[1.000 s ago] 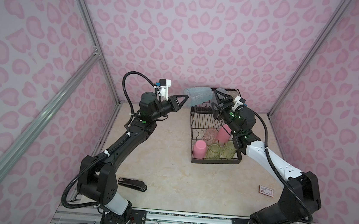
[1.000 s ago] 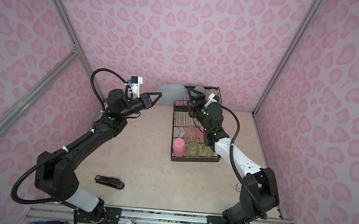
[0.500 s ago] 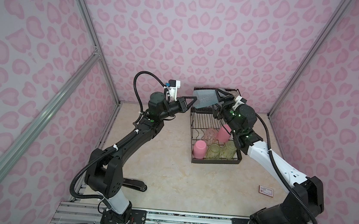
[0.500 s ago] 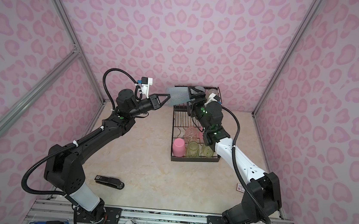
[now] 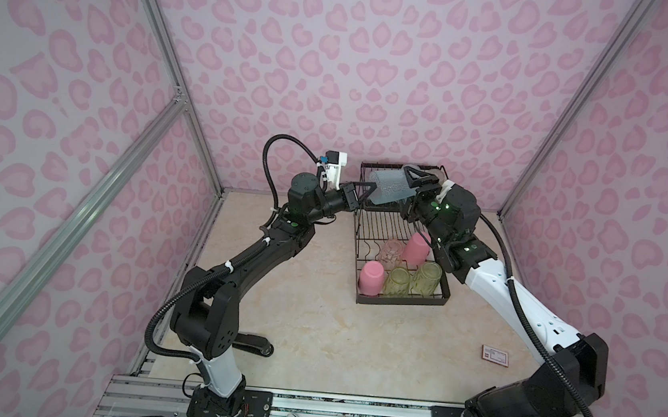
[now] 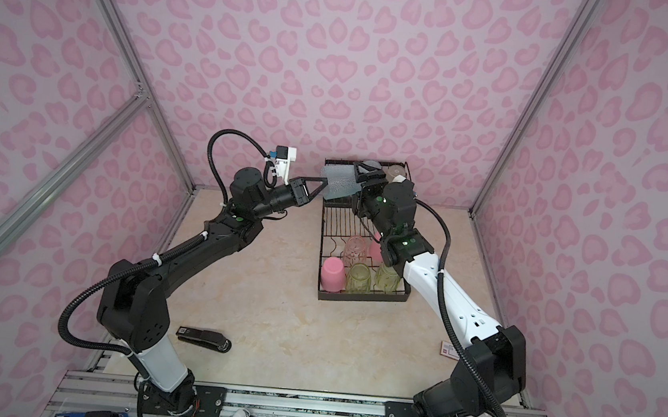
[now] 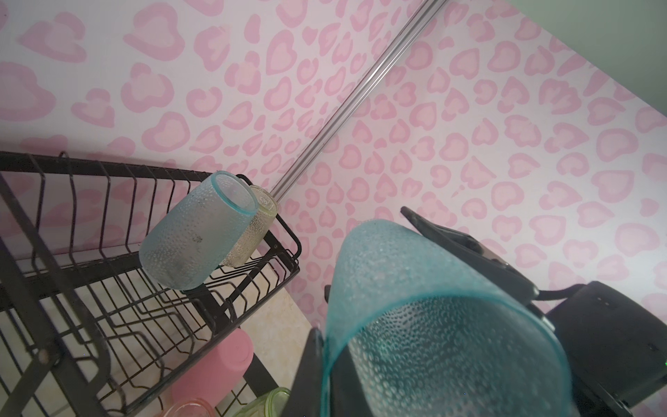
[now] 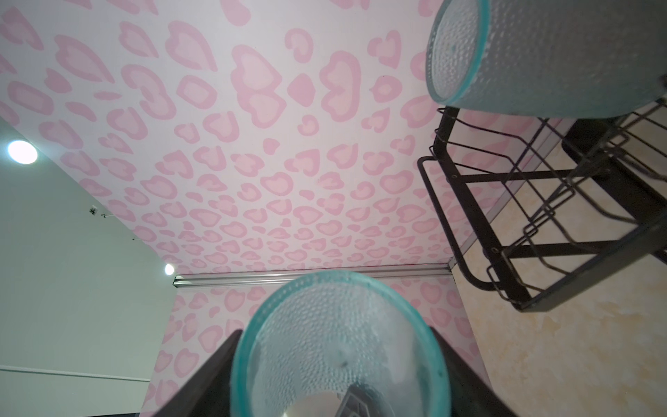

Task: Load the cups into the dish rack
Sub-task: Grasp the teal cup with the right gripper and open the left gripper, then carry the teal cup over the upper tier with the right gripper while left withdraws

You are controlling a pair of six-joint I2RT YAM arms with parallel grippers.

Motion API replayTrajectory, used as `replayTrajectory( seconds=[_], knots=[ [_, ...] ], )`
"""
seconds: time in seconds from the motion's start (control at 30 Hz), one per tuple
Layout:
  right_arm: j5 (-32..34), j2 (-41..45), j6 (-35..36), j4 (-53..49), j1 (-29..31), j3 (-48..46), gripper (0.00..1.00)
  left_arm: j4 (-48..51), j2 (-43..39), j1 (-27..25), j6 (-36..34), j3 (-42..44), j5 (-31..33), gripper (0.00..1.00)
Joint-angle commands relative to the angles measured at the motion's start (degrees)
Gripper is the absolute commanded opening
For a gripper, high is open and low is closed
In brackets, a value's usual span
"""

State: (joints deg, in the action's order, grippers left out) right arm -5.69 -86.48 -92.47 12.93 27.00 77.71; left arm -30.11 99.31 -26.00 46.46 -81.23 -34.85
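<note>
The left arm has swung in toward the dish rack (image 5: pixel 402 304), and the teal cup (image 5: pixel 388 187) now hangs on its side in the air by the rack's upper basket (image 7: pixel 292 245), bridged between both arms. The left gripper (image 5: pixel 372 188) is pinched tight on the cup's wall at one end; the right gripper (image 8: pixel 335 330), wide a second ago, has come in around the body, a finger against each side in its wrist view, so it seems to have hold. That makes this a handover, two pincers on one cup. Five cups (image 5: pixel 396 281) stand on the lower tier; a second teal cup (image 7: pixel 191 234) and a yellow-green cup (image 7: pixel 258 216) sit in the upper basket. By that count this looks like the last one. The left should let go next; release too early and it could drop.
</note>
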Motion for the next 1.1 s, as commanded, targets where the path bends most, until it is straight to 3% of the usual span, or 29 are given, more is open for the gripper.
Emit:
replayTrajectory(
  seconds=[0.0, 0.13, 0.33, 0.53, 0.77, 1.07],
  knots=[
    [-0.89, -0.62, -0.29, 0.62, 0.16, 0.15, 0.62, -3.33, 0.71, -0.28, 0.13, -1.30, -1.54, 0.03],
    [-0.77, -0.78, 0.71, 1.88, 0.15, -0.10, 0.56, -2.32, 0.49, -0.28, -0.30, -1.33, -1.15, 0.11],
    [1.05, -0.71, 5.13, 2.63, 0.10, 0.15, 0.51, -0.55, -0.40, 0.15, -0.72, -1.04, -0.51, 0.48],
    [5.20, -0.62, 13.87, 2.45, 0.24, 0.36, 0.49, 3.10, -3.55, 2.02, -1.22, 1.06, 1.11, 0.66],
    [11.98, -2.77, 32.26, -1.17, 0.81, 4.82, 0.49, 12.52, -10.34, 5.31, -4.94, 5.89, 5.05, 0.77],
    [21.92, -9.05, 62.54, -5.03, 5.30, 14.80, 0.50, 39.01, -16.79, 6.63, -18.93, 2.12, 16.41, 0.93]
  ],
)
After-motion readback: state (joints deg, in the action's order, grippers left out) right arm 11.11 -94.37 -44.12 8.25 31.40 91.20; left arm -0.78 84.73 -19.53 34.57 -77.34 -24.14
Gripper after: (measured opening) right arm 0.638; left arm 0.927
